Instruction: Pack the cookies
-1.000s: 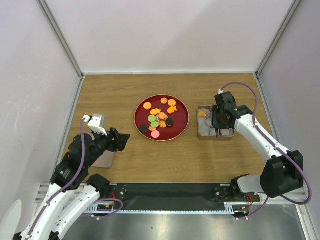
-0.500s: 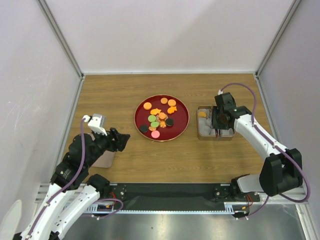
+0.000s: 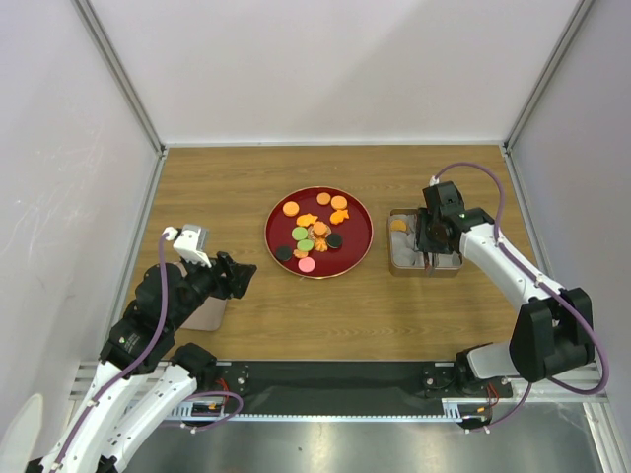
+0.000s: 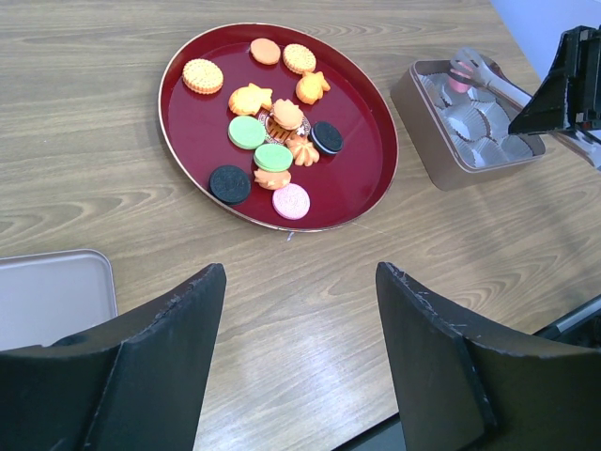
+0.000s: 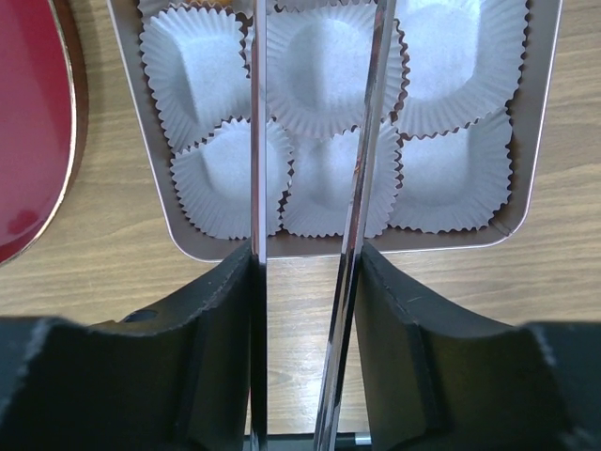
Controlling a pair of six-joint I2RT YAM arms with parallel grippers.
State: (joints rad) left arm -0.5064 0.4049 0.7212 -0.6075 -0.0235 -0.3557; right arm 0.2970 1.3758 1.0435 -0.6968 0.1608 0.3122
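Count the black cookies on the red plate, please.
2. One black cookie lies by the near left rim of the plate; the second black cookie lies right of the plate's centre. None seems hidden.

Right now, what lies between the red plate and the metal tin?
Nothing; only bare wooden table separates the plate from the tin, clearest in the top view.
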